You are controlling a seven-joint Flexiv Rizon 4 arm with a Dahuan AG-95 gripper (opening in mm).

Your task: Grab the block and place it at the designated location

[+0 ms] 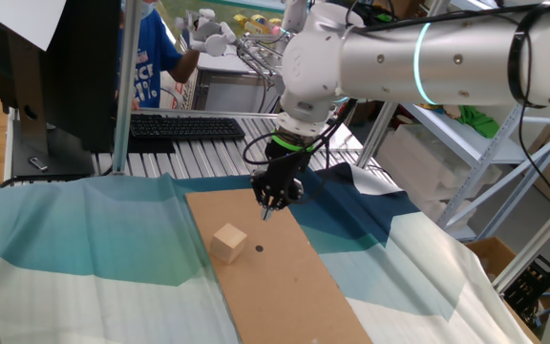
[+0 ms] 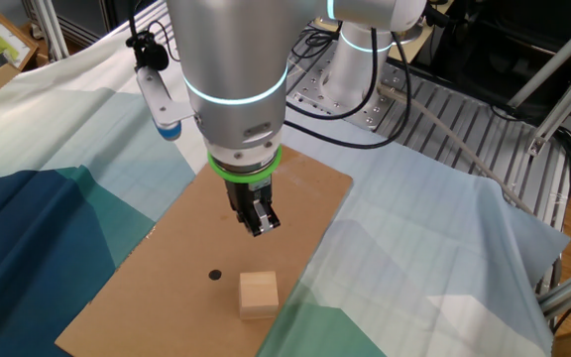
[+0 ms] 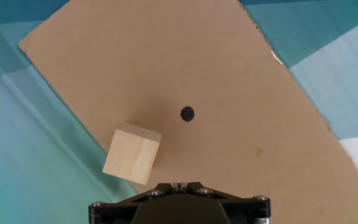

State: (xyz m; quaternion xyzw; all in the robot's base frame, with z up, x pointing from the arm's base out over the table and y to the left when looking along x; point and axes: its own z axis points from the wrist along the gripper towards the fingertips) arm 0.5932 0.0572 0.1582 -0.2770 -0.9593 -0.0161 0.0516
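Note:
The block (image 1: 228, 243) is a pale tan wooden cube. It rests on the brown cardboard (image 1: 294, 287) near its left edge. The designated location (image 1: 259, 249) is a tiny black dot just right of the block. My gripper (image 1: 265, 212) hangs above the cardboard, behind the block and dot, shut and empty. In the other fixed view the gripper (image 2: 260, 224) is above and behind the block (image 2: 258, 294) and the dot (image 2: 215, 275). In the hand view the block (image 3: 132, 153) lies lower left of the dot (image 3: 187, 114), with the gripper (image 3: 179, 184) at the bottom edge.
A blue, teal and white cloth (image 1: 84, 239) covers the table under the cardboard. A black keyboard (image 1: 187, 125) and a monitor (image 1: 65, 67) stand at the back left. A metal shelf frame (image 1: 504, 162) is on the right. A person in blue (image 1: 151, 57) stands behind.

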